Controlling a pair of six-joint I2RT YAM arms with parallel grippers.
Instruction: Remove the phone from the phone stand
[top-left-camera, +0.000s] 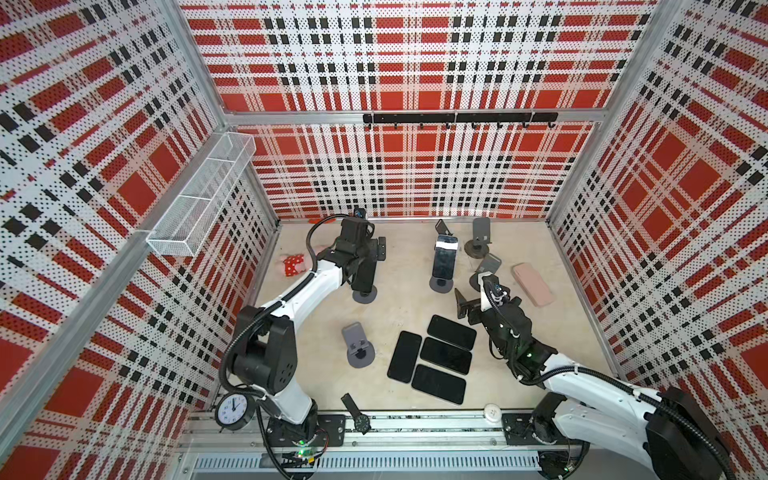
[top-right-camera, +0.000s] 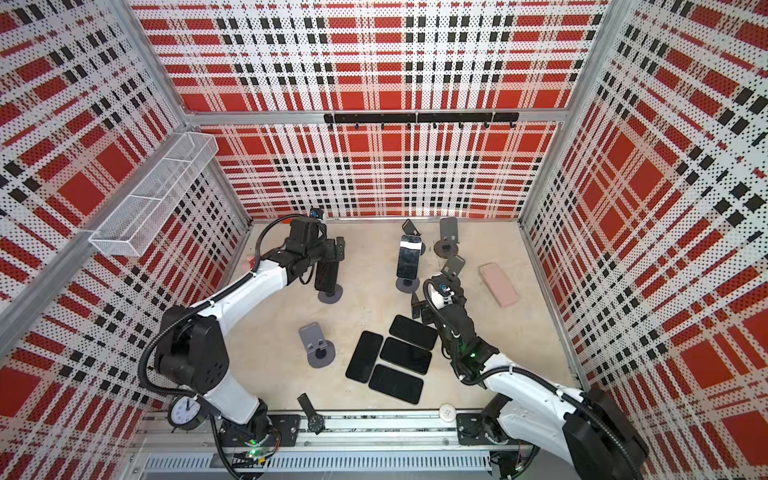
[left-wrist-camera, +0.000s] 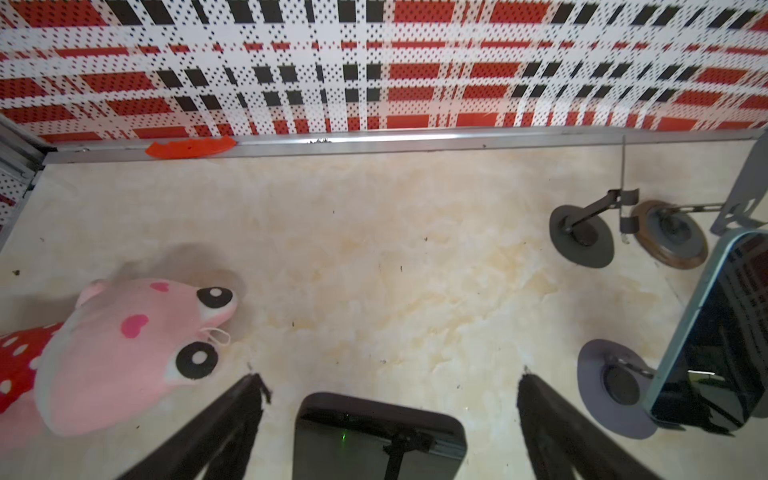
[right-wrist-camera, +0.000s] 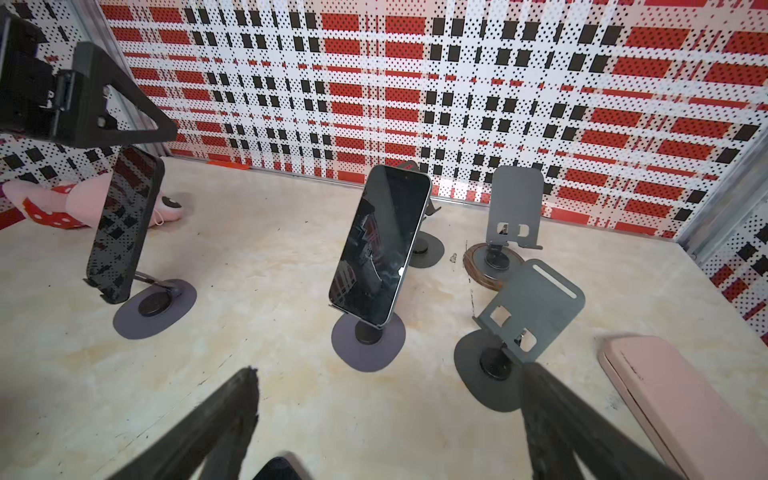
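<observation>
Four phones (top-left-camera: 446, 355) lie flat on the counter (top-left-camera: 407, 303), off stands. Two are mounted: the black-cased phone (right-wrist-camera: 122, 224) on its phone stand (right-wrist-camera: 153, 309), and a blue-edged phone (right-wrist-camera: 380, 245) mid-counter. Your left gripper (left-wrist-camera: 388, 378) straddles the black-cased phone's top edge, jaws released, clear of both sides. Your right gripper (right-wrist-camera: 388, 370) hovers empty, jaws released. Judgement: this lift is not yet begun.
</observation>
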